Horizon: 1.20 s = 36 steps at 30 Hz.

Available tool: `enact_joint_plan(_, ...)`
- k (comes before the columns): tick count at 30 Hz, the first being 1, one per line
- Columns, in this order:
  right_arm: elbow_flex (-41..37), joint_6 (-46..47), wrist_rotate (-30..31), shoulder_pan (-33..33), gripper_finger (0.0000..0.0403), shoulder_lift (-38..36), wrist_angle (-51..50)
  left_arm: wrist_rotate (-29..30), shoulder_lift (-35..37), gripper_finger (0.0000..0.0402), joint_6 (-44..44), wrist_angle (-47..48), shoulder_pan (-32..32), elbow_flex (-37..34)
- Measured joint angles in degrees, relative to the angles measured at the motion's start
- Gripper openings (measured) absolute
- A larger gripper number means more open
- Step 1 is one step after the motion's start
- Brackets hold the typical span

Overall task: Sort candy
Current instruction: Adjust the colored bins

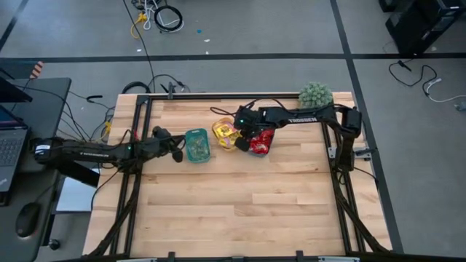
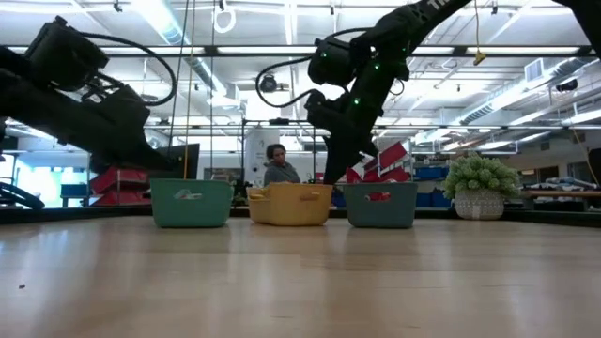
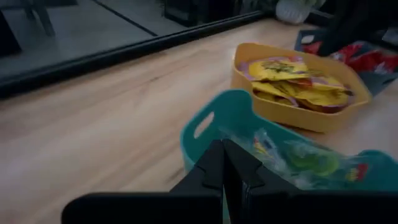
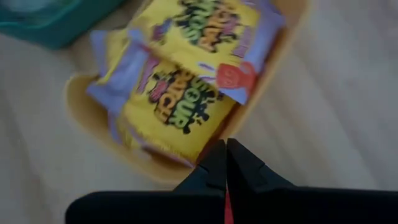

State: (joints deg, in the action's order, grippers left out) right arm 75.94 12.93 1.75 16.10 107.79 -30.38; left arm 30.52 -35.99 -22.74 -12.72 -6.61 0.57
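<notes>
Three small trays stand in a row on the table: a teal tray with pale green pieces, a yellow tray with yellow packets, and a blue tray with red packets. My left gripper is shut and empty, hovering at the teal tray's left end. My right gripper hangs between the yellow and blue trays, over the yellow tray's rim, shut, with a sliver of red showing through between its fingers. My right gripper's two fingers point down from above. Only a narrow red strip shows in the slit between them, so I cannot tell which part of a packet, if any, they have.
A fuzzy green ball-shaped plant in a white pot stands at the table's far right corner. A wide stretch of bare wood lies on the near side of the trays. A person shows in the room behind.
</notes>
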Motion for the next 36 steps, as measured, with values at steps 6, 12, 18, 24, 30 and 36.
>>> enact_joint_plan(6, 0.0, 0.4, -1.8, -2.5, 0.0000, 0.0, 0.3, -4.4, 0.1, 0.0000, 10.4, 1.4, -0.3, 6.2)
enact_joint_plan(12, 0.0, 0.6, -1.9, -5.1, 0.0000, 0.0, 1.0, -29.3, -0.1, 0.0000, 17.8, 5.0, 3.5, 12.0)
enact_joint_plan(18, 0.0, -0.1, 1.5, -7.3, 0.0000, -0.6, 2.2, -33.7, -5.3, 0.0000, 13.5, 10.5, 10.7, 12.2)
enact_joint_plan(24, 0.0, -1.0, 2.2, -7.4, 0.0000, -0.8, 1.2, -24.8, -13.5, 0.0000, 12.9, 9.7, 16.0, 12.2)
enact_joint_plan(30, 0.0, -2.0, 4.8, -7.6, 0.0000, -2.3, -1.6, -13.3, -18.7, 0.0000, 8.7, 12.1, 16.5, 12.2)
enact_joint_plan(36, 0.0, 8.3, 15.0, -10.3, 0.0000, -8.8, -17.3, -6.8, -19.1, 0.0000, 7.6, 12.4, 16.5, 12.2)
